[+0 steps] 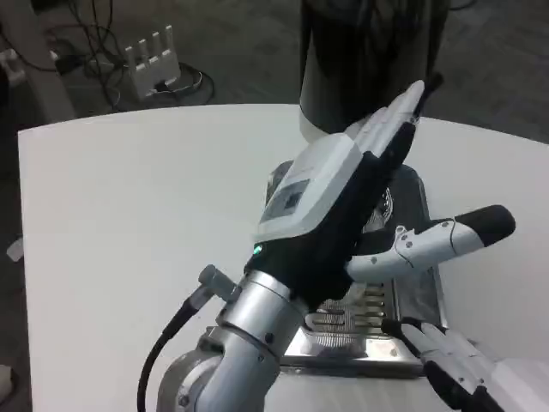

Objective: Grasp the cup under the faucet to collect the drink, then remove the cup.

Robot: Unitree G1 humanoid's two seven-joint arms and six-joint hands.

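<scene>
The left hand (343, 202) is hanging open and empty over the drip tray (403, 330), fingers spread to reach a hidden cup; the right hand (455, 360) is waiting open nearby above the bench (129, 215)

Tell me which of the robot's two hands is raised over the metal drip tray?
The left hand, white-backed with fingers stretched out above the silver metal drip tray. The right hand sits low at the tray's near corner.

No text, label, brand, number or sign can be read. The grey rectangular panel (294, 199) on the white back of the left hand (343, 206) carries no legible marking.
</scene>
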